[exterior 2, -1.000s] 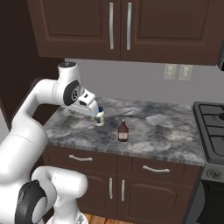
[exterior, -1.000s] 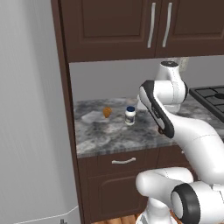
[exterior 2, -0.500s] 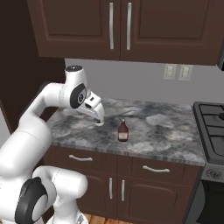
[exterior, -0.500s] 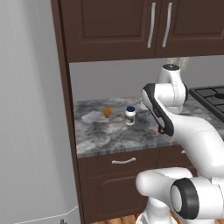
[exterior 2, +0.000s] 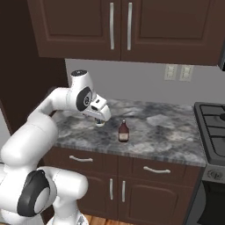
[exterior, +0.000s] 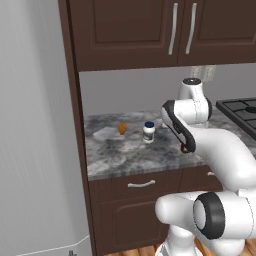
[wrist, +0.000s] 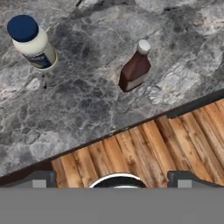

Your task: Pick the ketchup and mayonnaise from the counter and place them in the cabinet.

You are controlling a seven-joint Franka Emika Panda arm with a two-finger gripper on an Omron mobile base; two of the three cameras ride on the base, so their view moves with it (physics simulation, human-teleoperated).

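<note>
Here, what is seen:

Gripper: the gripper (exterior 2: 102, 119) is seen left of centre in the right base view, hanging above the counter; its two dark finger tips are set wide apart at the bottom corners of the hand view, and nothing is held between them.

Ketchup: the ketchup bottle (wrist: 135, 67) is found upright just right of centre in the upper half of the hand view, dark red-brown with a pale cap; in the right base view it (exterior 2: 124, 131) is placed at mid-frame, near the counter's front edge.

Mayonnaise: the mayonnaise jar (wrist: 33, 42) is seen at the upper left of the hand view, white with a dark blue lid, well apart from the bottle; in the left base view it (exterior: 148, 132) is found at centre.

Counter: the grey speckled counter (exterior: 115, 155) is spread across the middle of the left base view, above dark drawers.

Orange object: a small orange thing (exterior: 122, 128) is seen left of the jar; what it is cannot be told.

Cabinet: the tall dark cabinet (exterior 2: 19, 83) is placed at the left edge of the right base view.

Stove: a black stove (exterior 2: 213, 127) is set at the right edge.
</note>
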